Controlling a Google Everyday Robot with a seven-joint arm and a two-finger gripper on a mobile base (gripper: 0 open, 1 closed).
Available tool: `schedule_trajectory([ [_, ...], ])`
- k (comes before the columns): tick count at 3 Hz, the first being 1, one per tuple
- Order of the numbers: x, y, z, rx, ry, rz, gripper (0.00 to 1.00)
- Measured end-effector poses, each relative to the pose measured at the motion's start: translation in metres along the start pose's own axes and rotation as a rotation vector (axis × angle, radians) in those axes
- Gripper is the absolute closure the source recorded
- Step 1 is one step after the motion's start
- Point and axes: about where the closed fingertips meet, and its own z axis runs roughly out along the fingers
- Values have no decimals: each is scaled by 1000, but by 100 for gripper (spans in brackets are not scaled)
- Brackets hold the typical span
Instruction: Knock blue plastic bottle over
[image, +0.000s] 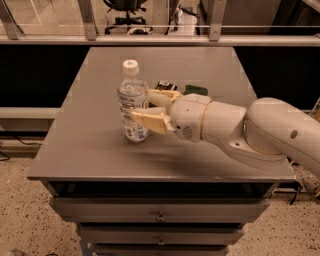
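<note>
The blue plastic bottle (132, 100) is a clear water bottle with a white cap and a white-and-blue label. It stands upright on the grey table (95, 145), left of centre. My gripper (141, 107) reaches in from the right with its cream fingers spread open on either side of the bottle's right flank. The near finger (147, 120) lies across the lower label and the far finger (157, 97) sits at mid height behind it. The fingers look to be touching the bottle.
A dark green sponge (195, 90) and a small dark packet (165, 86) lie on the table behind my wrist, partly hidden by it. My bulky white arm (250, 132) covers the table's right half. A railing and glass wall run behind the table's far edge.
</note>
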Motion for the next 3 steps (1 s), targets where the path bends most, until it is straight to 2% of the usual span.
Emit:
schedule_trajectory([
  [1,3,-2,-1,-16,-37,6,88],
  [2,4,-3,-1,-41,-60,5,100],
  [3,2,-3,0,-74,-44,-6,100],
])
